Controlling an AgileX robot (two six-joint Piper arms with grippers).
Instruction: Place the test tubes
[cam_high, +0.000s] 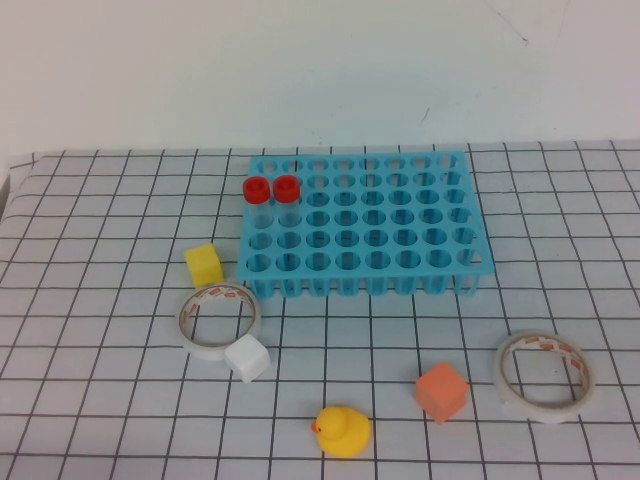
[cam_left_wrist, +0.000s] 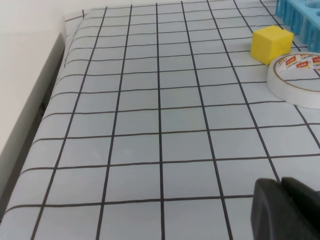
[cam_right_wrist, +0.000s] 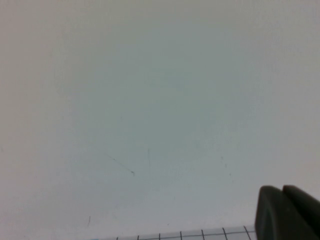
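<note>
A blue test tube rack (cam_high: 365, 225) stands at the back middle of the gridded table. Two clear test tubes with red caps (cam_high: 257, 190) (cam_high: 287, 188) stand upright side by side in holes near its back left corner. Neither arm shows in the high view. In the left wrist view my left gripper (cam_left_wrist: 281, 182) is shut and empty, low over bare grid cloth near the table's left edge. In the right wrist view my right gripper (cam_right_wrist: 282, 191) is shut and empty, facing the white wall above the table's far edge.
A yellow cube (cam_high: 203, 263) (cam_left_wrist: 270, 44) and a tape roll (cam_high: 218, 320) (cam_left_wrist: 297, 79) lie left of the rack, with a white cube (cam_high: 247, 358) beside the roll. A yellow duck (cam_high: 343, 431), an orange cube (cam_high: 441, 391) and a second tape roll (cam_high: 545, 375) lie along the front.
</note>
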